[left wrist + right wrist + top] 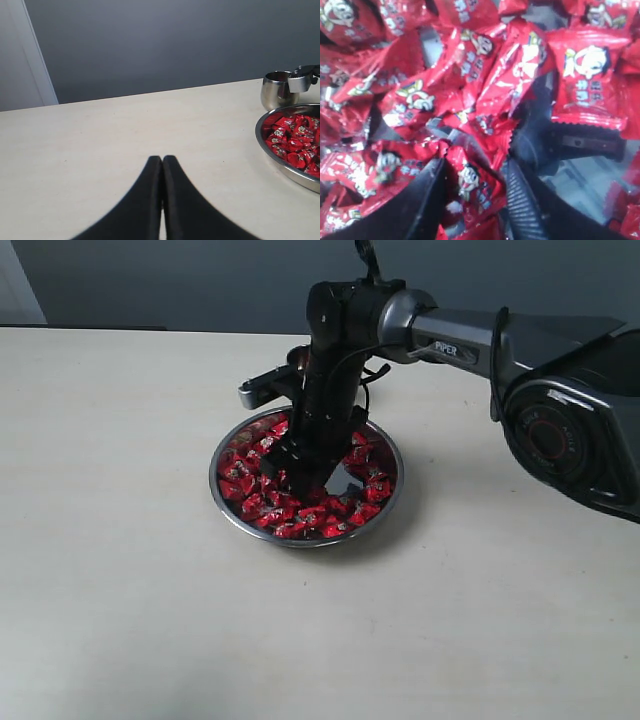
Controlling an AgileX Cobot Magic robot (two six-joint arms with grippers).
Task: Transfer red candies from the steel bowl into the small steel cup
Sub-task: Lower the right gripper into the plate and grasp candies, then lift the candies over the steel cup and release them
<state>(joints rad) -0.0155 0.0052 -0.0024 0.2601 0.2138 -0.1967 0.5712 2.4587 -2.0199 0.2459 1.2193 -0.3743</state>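
The steel bowl [225,502] sits mid-table, full of red candies [255,465] in crinkled foil. My right gripper [300,480] is plunged straight down into the pile. In the right wrist view its fingers [475,165] flank one red candy [472,185] that fills the gap and touches both pads. The small steel cup [296,358] stands just behind the bowl, mostly hidden by the arm; the left wrist view shows the cup [275,92] upright beside the bowl's rim [262,142]. My left gripper [162,159] hovers shut and empty over bare table, left of the bowl.
A grey bracket [265,388] on the right wrist juts out over the bowl's far rim, close to the cup. The right arm's forearm and elbow cross the upper right. A bare patch of steel [575,180] shows among the candies.
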